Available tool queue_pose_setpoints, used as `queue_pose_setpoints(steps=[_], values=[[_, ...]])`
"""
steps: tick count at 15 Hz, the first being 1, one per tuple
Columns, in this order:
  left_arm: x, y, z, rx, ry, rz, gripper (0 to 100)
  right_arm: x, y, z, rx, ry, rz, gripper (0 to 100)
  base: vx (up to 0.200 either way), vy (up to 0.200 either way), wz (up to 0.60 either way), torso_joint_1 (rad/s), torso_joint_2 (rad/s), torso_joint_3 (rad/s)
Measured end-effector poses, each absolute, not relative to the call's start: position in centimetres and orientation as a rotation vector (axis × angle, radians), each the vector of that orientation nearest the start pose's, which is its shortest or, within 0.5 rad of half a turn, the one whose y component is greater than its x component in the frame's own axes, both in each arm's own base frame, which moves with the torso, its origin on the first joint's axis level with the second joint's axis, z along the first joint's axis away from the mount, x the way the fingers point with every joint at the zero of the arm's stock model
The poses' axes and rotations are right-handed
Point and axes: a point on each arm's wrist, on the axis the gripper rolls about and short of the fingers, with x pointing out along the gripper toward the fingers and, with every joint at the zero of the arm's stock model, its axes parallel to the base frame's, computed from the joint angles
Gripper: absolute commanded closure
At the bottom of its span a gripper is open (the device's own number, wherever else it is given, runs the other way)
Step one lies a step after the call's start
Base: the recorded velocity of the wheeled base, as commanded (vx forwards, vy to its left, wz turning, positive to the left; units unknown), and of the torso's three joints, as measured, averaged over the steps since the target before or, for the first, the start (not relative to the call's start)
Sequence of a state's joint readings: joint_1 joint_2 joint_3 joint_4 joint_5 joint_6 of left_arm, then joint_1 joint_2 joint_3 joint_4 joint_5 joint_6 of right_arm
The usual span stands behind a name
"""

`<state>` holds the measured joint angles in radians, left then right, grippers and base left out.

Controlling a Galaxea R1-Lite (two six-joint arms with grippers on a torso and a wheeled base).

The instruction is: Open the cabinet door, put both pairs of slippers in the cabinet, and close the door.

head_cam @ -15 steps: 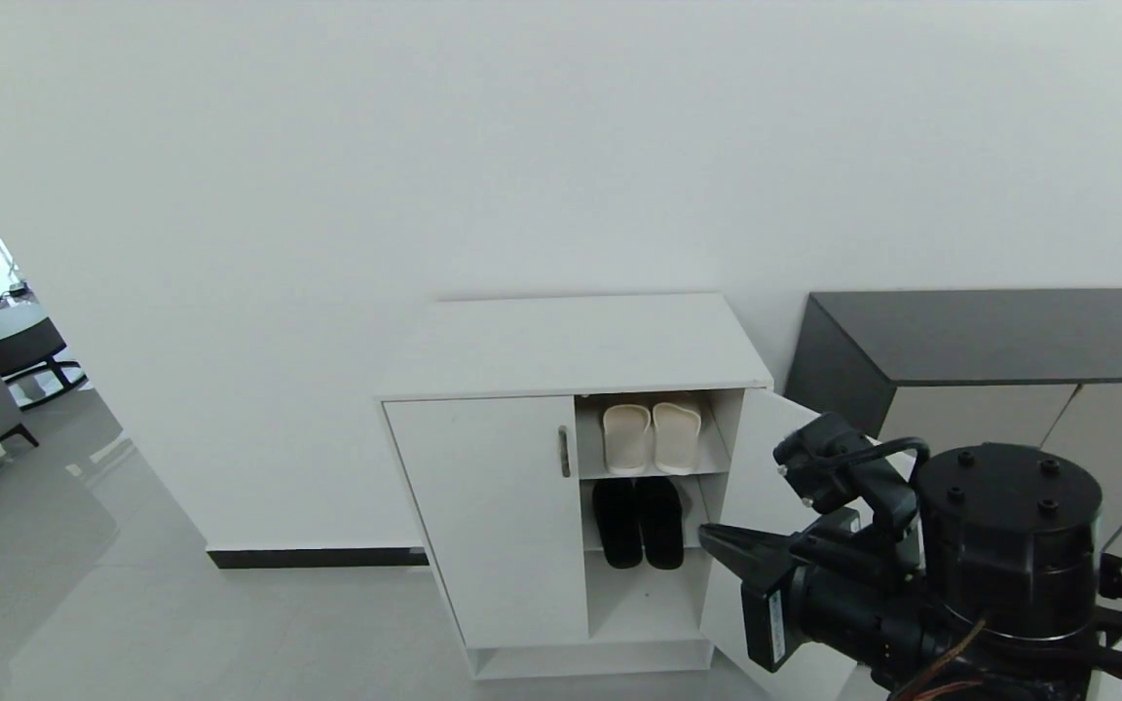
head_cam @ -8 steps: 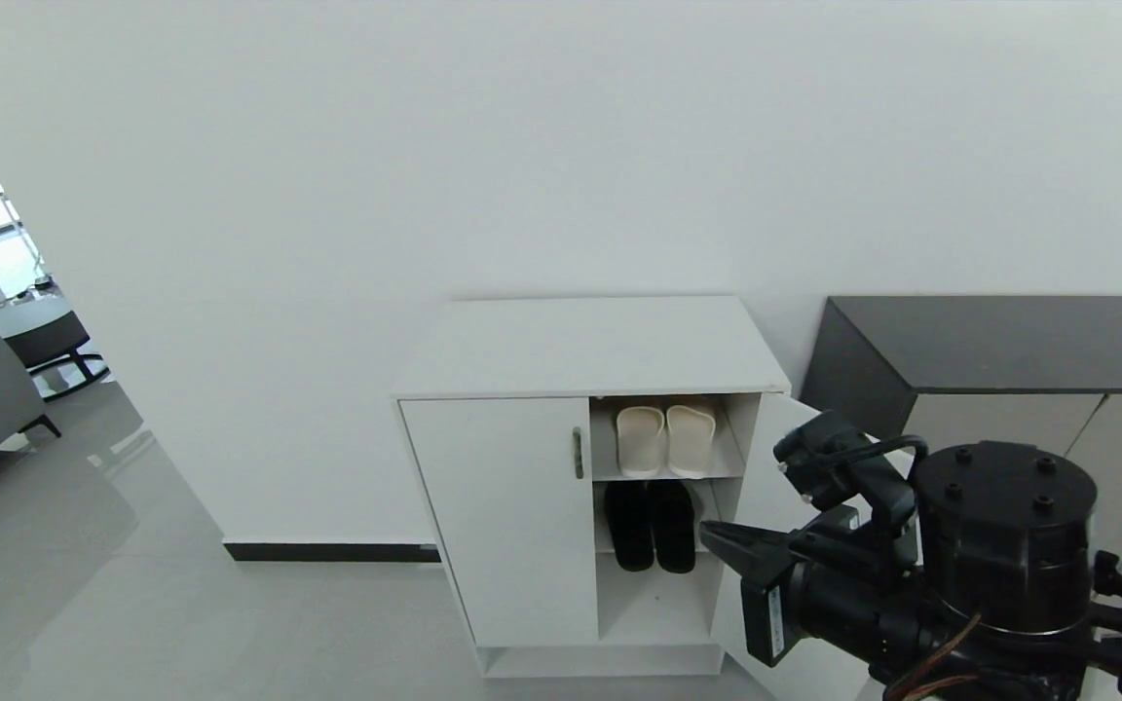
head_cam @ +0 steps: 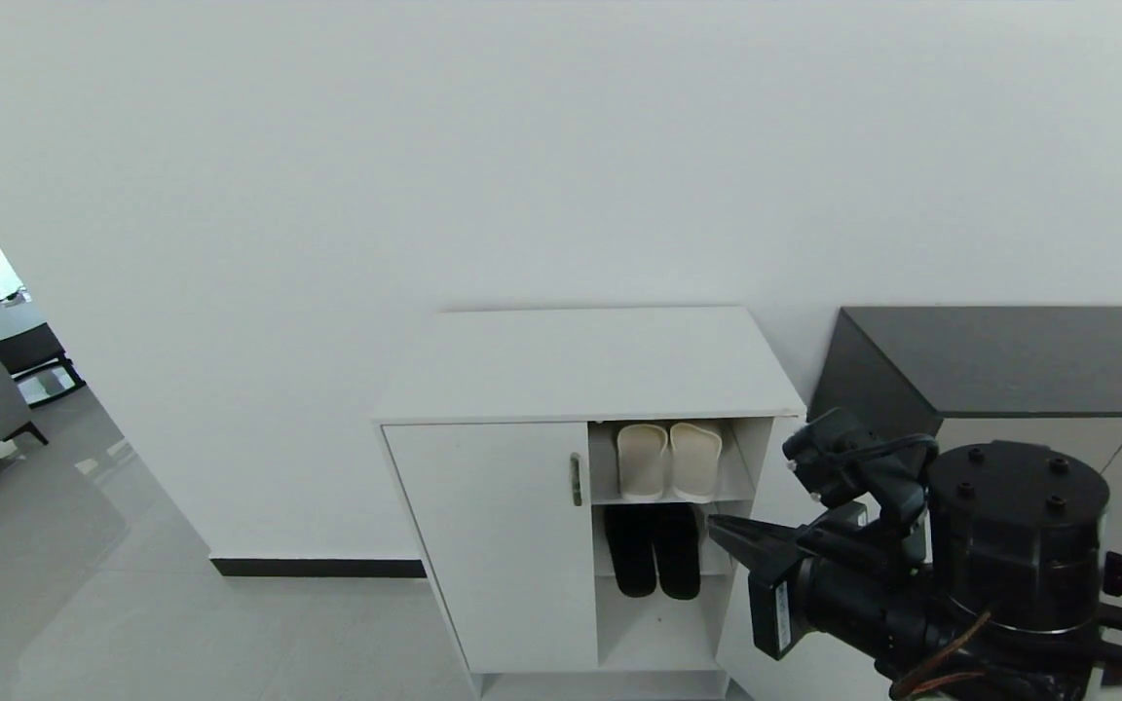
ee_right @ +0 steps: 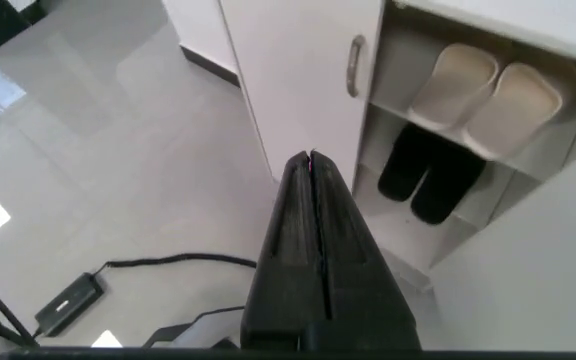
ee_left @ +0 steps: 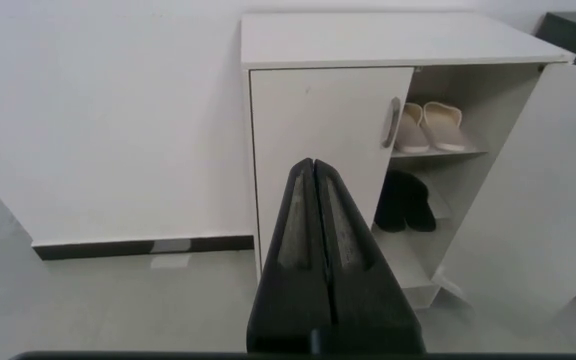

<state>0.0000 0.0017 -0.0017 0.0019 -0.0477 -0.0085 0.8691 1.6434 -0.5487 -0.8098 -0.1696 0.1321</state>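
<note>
Seems at closing step, white slippers (head_cam: 668, 460) and black slippers (head_cam: 654, 550) shelved; calls for right gripper (ee_right: 311, 160), pinched together empty like left gripper (ee_left: 314, 165), pushing open door (ee_left: 558, 190) flush.

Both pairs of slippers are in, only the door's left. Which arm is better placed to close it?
Right, probably. The right gripper hangs next to the open door on the cabinet's right side; the left gripper points at the closed left door.
</note>
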Motion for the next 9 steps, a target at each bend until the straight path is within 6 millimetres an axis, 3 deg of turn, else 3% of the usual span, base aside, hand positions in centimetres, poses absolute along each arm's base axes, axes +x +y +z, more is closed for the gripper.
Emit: queue_pose_setpoints(steps=[5, 9], values=[[-2.3, -0.1, 7.6, -0.009, 0.002, -0.048, 100, 18.1, 20.2, 14.4, -0.032, 0.312, 0.657, 100, -0.2, 0.0, 0.0, -0.001, 0.0, 0.004], [-2.3, -0.1, 7.6, -0.009, 0.001, -0.048, 100, 19.7, 19.1, 14.2, -0.039, 0.316, 0.588, 100, 0.0, 0.0, 0.0, 0.0, 0.0, 0.0]])
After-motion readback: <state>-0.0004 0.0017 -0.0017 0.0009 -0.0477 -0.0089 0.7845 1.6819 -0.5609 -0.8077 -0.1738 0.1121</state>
